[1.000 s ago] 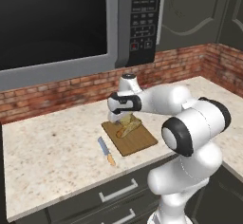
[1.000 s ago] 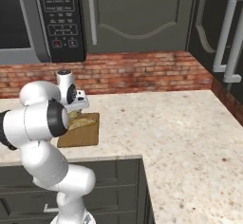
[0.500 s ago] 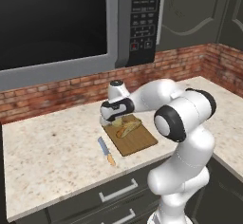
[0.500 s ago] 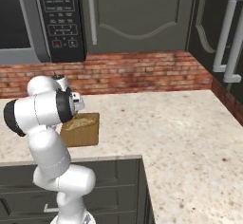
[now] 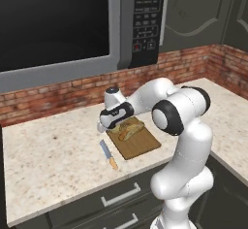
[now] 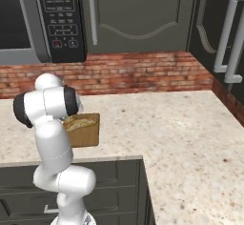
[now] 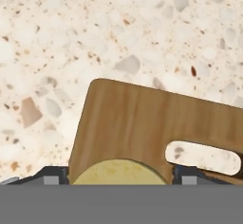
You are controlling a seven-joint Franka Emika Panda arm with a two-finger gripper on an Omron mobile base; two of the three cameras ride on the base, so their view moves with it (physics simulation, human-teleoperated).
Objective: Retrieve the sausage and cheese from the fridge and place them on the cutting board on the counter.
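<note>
Arm has swung left; gripper (image 5: 103, 124) now hovers at the board's (image 5: 140, 145) far-left corner, jaws wide, holding nothing. Cheese (image 7: 118, 172) sits on board, between fingertips. Looks like release done; sausage unclear.

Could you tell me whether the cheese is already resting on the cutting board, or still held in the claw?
Cannot tell. In the hand view the cheese sits between the finger tips, over the cutting board; contact with either is not visible.

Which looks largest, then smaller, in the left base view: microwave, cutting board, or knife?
1. Microwave, by far the largest.
2. Cutting board.
3. Knife, the smallest: thin, and shorter than the board.
The microwave stands farther from the camera and still looks largest.
</note>
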